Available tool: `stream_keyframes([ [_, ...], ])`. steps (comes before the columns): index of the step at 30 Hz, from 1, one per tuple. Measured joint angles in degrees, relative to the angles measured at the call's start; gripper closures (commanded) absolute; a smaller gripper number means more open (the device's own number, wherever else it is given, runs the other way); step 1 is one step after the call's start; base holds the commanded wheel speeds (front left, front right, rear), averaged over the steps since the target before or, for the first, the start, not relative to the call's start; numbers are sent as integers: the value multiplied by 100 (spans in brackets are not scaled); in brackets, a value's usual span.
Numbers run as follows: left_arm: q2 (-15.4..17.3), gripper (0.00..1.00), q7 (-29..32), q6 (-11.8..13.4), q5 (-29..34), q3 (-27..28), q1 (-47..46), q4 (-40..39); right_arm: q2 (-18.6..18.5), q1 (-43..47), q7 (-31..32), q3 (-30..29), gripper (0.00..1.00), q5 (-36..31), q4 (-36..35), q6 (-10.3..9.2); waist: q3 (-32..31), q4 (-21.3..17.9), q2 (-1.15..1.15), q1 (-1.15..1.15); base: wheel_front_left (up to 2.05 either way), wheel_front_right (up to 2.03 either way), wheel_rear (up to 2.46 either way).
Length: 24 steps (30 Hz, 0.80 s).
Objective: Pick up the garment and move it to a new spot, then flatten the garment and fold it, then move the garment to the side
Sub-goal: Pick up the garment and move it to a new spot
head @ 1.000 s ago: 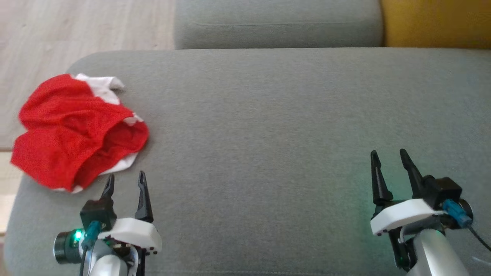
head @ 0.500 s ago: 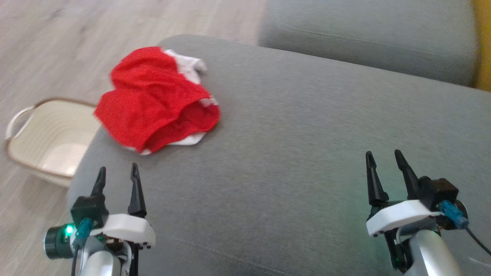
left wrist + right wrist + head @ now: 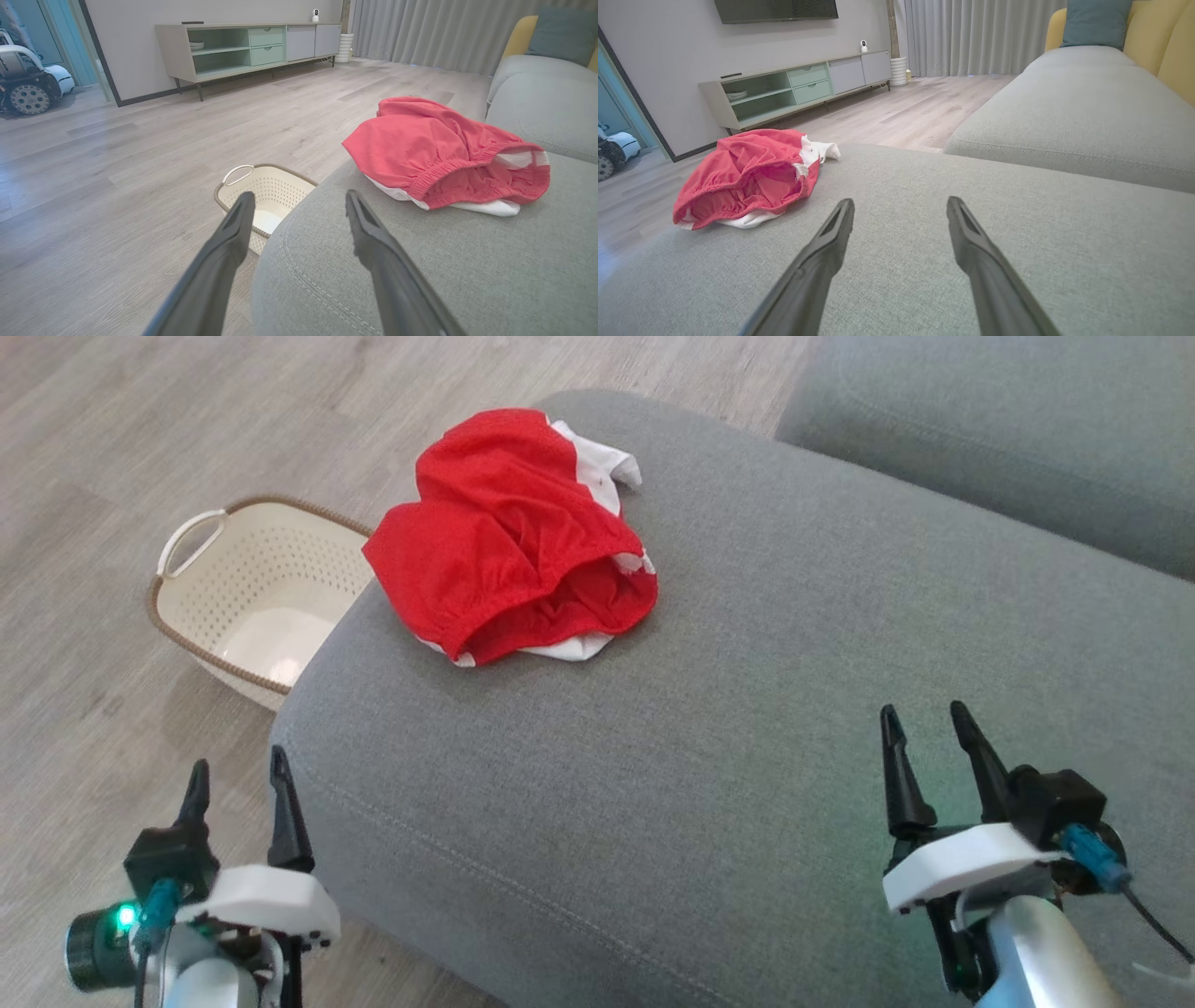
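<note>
Head view: garment (image 3: 509, 537) bunched at sofa (image 3: 747, 756) corner, basket (image 3: 280, 560) below edge; open room leftward; left hand (image 3: 238, 761), right hand (image 3: 921, 709) spread, empty.

Bright red mesh garment (image 3: 509, 537), with white fabric showing at its edges. The sofa cushion (image 3: 794, 709) is plain mid-grey woven cloth with matching grey stitching. The floor (image 3: 112, 448) is pale grey-brown wood-grain planks. The basket (image 3: 280, 565) is cream, dotted with small holes and rimmed in brown. The left pincer (image 3: 238, 761) and right pincer (image 3: 922, 709) each have black fingers, a white housing and a teal plug (image 3: 1092, 859); a green light (image 3: 124, 917) glows by the left one. Farther off are a yellow backrest (image 3: 1176, 42), a teal pillow (image 3: 1097, 21), grey curtains (image 3: 962, 32) and a grey sideboard (image 3: 247, 46) with mint-green drawers.
</note>
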Motion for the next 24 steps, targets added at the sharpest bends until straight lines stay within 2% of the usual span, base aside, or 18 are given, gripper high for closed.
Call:
stream_keyframes([
  [6,-7,0,0,-19,-31,19,-9,16,-1,-19,0,109,0,-21,-1,0,175,-3,0,0,0,0,0],
  [14,-14,0,0,-26,-420,56,-219,141,-182,-266,-1,254,0,-55,-77,0,478,-340,0,0,0,0,0],
  [19,-33,0,0,-156,-471,162,-688,291,-350,-475,-1,442,0,-60,-215,0,786,-625,0,0,0,0,0],
  [24,-44,0,0,-390,-371,307,-1360,577,-550,-646,-1,525,0,-62,-416,0,1156,-913,0,0,0,0,0],
])
